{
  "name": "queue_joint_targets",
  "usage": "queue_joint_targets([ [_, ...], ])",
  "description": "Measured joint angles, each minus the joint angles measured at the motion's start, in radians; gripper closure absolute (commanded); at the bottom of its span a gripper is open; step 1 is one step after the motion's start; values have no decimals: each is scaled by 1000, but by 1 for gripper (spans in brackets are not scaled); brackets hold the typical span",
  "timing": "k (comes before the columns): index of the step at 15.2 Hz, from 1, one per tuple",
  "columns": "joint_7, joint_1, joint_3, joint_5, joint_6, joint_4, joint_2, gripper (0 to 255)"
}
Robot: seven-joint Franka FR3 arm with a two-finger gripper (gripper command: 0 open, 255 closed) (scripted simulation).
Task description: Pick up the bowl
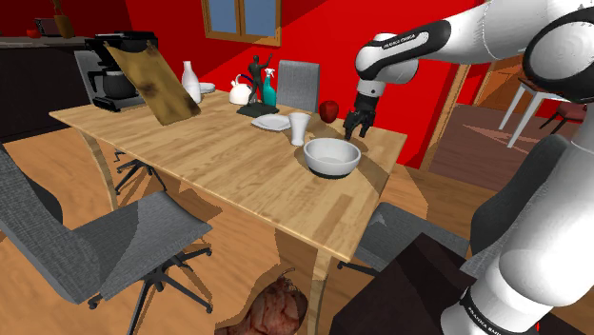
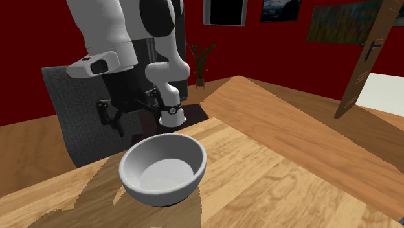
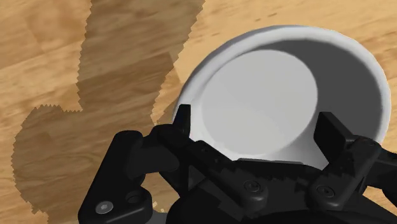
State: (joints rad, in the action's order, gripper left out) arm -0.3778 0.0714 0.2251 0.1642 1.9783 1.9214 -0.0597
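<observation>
A white bowl (image 1: 332, 157) stands upright and empty on the wooden table (image 1: 238, 181), near the edge at the shoulder view's right. My black gripper (image 1: 355, 128) hangs just above and behind it, fingers pointing down. In the wrist view the open gripper (image 3: 257, 127) looks down into the bowl (image 3: 267, 95); its two fingers stand wide apart over the bowl's rim and touch nothing. From the second exterior view the bowl (image 2: 163, 170) is in front, with the gripper (image 2: 111, 120) a little above and beyond it.
Close behind the bowl are a white cup (image 1: 300, 127), a white plate (image 1: 270, 123) and a red apple (image 1: 329, 110). Further back stand a teal spray bottle (image 1: 269, 90), a teapot (image 1: 239, 91), a leaning board (image 1: 157, 81) and a coffee machine (image 1: 114, 71). Grey chairs (image 1: 124, 238) flank the table.
</observation>
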Motion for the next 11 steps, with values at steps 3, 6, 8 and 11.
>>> queue_joint_targets([
  [3,-44,23,12,31,-4,-107,-122,0],
  [6,-81,50,17,59,-11,-211,-237,0],
  [8,-87,53,15,66,5,-217,-263,0],
  [11,-96,55,13,74,33,-206,-282,0],
])
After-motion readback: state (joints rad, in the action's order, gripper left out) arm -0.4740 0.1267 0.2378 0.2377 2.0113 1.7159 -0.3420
